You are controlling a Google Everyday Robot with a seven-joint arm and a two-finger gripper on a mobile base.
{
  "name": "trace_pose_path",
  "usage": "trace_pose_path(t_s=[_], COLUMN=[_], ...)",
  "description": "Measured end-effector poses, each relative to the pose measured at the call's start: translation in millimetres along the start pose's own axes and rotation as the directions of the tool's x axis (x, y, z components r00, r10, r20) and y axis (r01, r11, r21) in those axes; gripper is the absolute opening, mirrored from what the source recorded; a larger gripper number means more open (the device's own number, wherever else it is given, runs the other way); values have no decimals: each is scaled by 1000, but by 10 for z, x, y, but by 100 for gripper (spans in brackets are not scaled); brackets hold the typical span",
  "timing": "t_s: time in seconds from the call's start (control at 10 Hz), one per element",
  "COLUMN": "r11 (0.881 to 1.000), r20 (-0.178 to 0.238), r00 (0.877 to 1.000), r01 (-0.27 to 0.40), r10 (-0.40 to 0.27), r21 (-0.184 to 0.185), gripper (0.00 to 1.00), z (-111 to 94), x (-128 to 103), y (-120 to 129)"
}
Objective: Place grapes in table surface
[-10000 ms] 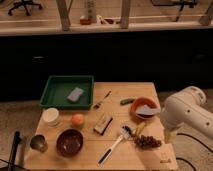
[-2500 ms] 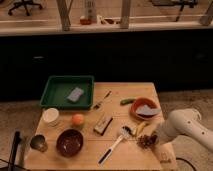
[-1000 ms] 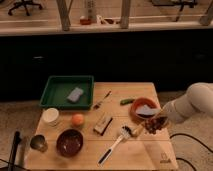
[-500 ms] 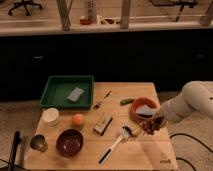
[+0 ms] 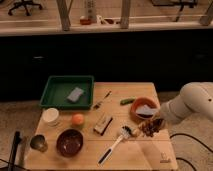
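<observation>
The grapes (image 5: 148, 128), a small dark brownish-purple cluster, hang just above the right side of the light wooden table surface (image 5: 135, 152). My gripper (image 5: 153, 123) is shut on the grapes, reaching in from the right on the white arm (image 5: 192, 103). The cluster sits just right of the brush head and below the orange bowl.
A green tray (image 5: 67, 92) with a grey sponge stands at the back left. An orange bowl (image 5: 143, 107), a green pepper (image 5: 127, 101), a white-handled brush (image 5: 115, 145), a small box (image 5: 103, 124), an orange fruit (image 5: 77, 119), a maroon bowl (image 5: 69, 142), a white cup (image 5: 50, 116) and a metal cup (image 5: 38, 143) lie on the table.
The gripper has lifted the grapes off the front right of the table and now holds them over the table beside the brush head.
</observation>
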Motion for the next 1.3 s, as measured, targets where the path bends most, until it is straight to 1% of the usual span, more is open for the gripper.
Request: trace_pose_path(t_s=[0.6, 0.8, 1.3], r11=[1000, 1000, 999], r20=[6, 14, 49], r00=[1000, 1000, 998], r01=[19, 24, 41], r10=[-19, -24, -39], r21=[-9, -13, -35], gripper=[0, 0, 0], z=[58, 100, 293], x=[-105, -146, -273], y=[1, 18, 94])
